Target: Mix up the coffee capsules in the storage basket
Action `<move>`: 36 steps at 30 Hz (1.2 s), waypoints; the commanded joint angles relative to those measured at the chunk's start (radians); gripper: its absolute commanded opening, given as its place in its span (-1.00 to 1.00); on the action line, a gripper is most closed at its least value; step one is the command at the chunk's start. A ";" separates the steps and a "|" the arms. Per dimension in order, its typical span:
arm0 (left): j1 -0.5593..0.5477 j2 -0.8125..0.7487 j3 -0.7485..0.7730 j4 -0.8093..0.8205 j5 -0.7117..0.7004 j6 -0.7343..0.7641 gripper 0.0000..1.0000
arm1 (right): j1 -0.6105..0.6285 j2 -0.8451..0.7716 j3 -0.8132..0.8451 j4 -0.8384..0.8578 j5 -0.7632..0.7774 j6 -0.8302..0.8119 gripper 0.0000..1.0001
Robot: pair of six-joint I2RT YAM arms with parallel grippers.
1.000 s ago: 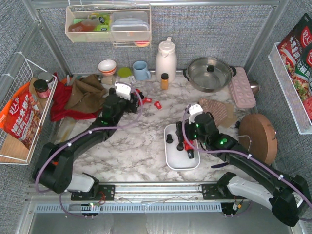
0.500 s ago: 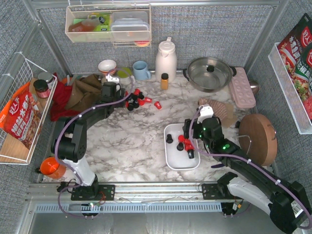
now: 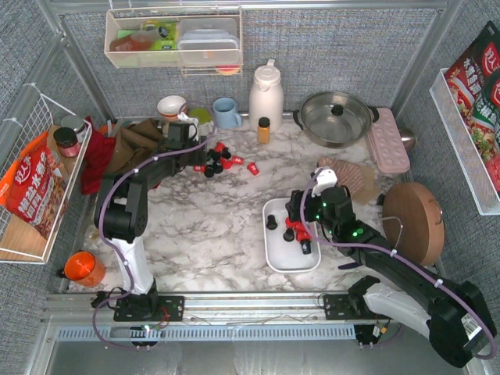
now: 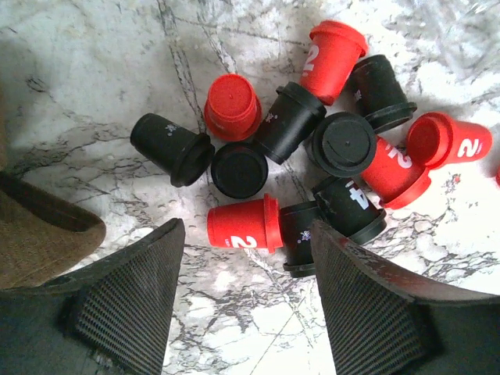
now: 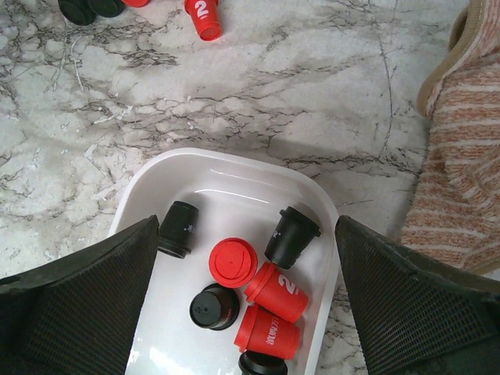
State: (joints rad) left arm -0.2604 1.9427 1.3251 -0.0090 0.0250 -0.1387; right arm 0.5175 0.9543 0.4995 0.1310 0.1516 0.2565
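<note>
Found left fingers (image 4: 125,312) parted, straddling without touching a red capsule (image 4: 242,223) on the surface (image 4: 78,78); right fingers (image 5: 78,297) wide apart above storage basket (image 5: 234,160).

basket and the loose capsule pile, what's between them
Only bare marble; a stray red capsule sits off beside the pile. The top view shows it.

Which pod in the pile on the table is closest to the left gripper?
The red pod lying on its side, marked 2, at the pile's near edge: it lines up between the left gripper's fingertips; the others lie beyond.
</note>
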 commanded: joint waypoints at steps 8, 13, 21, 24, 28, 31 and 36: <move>0.000 0.084 0.046 -0.049 -0.002 -0.043 0.44 | -0.001 0.021 0.011 0.035 -0.024 0.013 0.98; 0.000 0.129 0.065 -0.053 0.028 -0.055 0.38 | -0.001 0.026 0.012 0.036 -0.030 0.017 0.98; 0.000 0.133 0.065 -0.053 0.017 -0.059 0.13 | -0.001 0.037 0.014 0.041 -0.043 0.021 0.98; -0.002 0.131 0.069 -0.062 0.012 -0.058 0.01 | -0.001 0.041 0.016 0.037 -0.046 0.020 0.98; -0.008 0.104 0.070 -0.074 0.000 -0.063 -0.08 | -0.001 0.043 0.019 0.034 -0.053 0.017 0.98; -0.034 0.053 0.068 -0.084 -0.017 -0.056 -0.12 | -0.001 0.043 0.031 0.025 -0.082 0.015 0.98; -0.138 -0.103 0.000 -0.030 -0.079 0.014 -0.12 | -0.001 0.041 0.062 -0.007 -0.143 0.015 0.98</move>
State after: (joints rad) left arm -0.3420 1.9228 1.3678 -0.0933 -0.0010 -0.1864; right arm 0.5167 0.9966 0.5373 0.1295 0.0650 0.2733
